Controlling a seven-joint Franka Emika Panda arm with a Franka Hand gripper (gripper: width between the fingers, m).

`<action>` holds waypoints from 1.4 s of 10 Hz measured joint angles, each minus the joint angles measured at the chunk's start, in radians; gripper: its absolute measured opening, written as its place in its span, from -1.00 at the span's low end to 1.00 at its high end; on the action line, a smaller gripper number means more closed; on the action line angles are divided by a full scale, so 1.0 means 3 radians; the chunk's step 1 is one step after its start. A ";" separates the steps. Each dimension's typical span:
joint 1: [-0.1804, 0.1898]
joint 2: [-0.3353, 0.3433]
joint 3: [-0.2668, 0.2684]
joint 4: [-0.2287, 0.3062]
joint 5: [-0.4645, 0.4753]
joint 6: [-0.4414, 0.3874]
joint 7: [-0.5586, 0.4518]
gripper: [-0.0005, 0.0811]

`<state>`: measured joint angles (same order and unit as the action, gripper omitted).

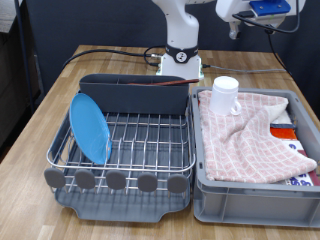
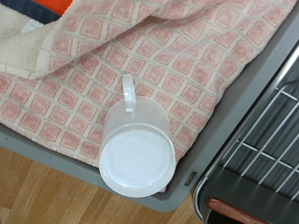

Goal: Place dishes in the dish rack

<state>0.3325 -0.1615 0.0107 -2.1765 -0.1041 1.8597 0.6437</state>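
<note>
The light-blue plate [image 1: 89,126] stands on edge in the dish rack [image 1: 150,140], at the exterior view's left side of the wire grid. The reddish-brown wooden spoon [image 1: 165,85] lies along the top of the rack's tall grey compartment; it also shows in the wrist view [image 2: 248,213]. The white mug [image 1: 225,95] stands upside down on the checked cloth in the grey bin, and in the wrist view [image 2: 137,154] its base faces the camera. My gripper [image 1: 234,28] hangs high above the mug at the exterior view's top right. No fingers show in the wrist view.
The grey plastic bin [image 1: 245,195] stands to the right of the rack in the exterior view, holding the pink-and-white checked cloth [image 1: 255,135] and a colourful item [image 1: 290,130] beneath it. The robot base [image 1: 180,55] is behind the rack. A black cable [image 1: 110,52] lies on the wooden table.
</note>
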 joint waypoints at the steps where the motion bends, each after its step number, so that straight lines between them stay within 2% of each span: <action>1: 0.0004 0.0013 0.0034 -0.0045 -0.0018 0.0044 0.0001 0.98; 8: 0.0004 0.0204 0.0103 -0.0267 -0.0092 0.0386 -0.0148 0.98; 14: 0.0005 0.0206 0.0176 -0.0274 -0.0091 0.0372 -0.0132 0.98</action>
<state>0.3339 -0.0997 0.0637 -2.2587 -0.1315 1.9712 0.6041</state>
